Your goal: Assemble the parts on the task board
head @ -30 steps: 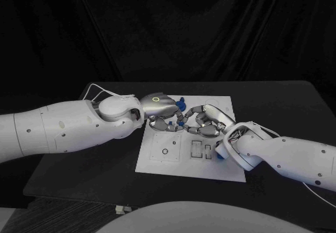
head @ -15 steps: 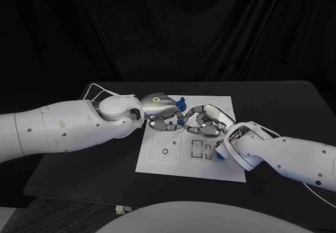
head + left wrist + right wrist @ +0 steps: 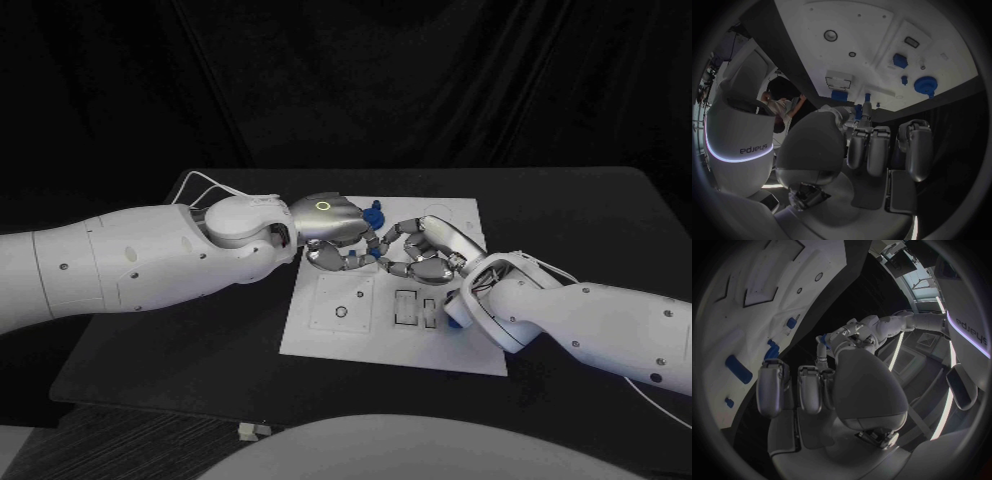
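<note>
The white task board (image 3: 361, 335) lies in the middle of the black table. My left hand (image 3: 332, 228) and right hand (image 3: 423, 250) hover close together over its far half, fingertips meeting. A small blue part (image 3: 376, 259) sits between those fingertips, and both hands pinch it. The same blue part (image 3: 859, 112) shows at my left hand's (image 3: 873, 150) fingertips, and the blue part (image 3: 821, 340) at my right hand's (image 3: 817, 385) raised finger. A round blue piece (image 3: 924, 86) and smaller blue pieces (image 3: 900, 61) rest on the board.
Rectangular slots (image 3: 415, 308) and a round hole (image 3: 340, 312) mark the board's near half. More blue pieces (image 3: 739, 369) lie on the board beside my right hand. A white cable (image 3: 202, 186) loops out from my left forearm.
Both hands stay almost still over the board. The right hand's fingers have not shifted at the blue part.
</note>
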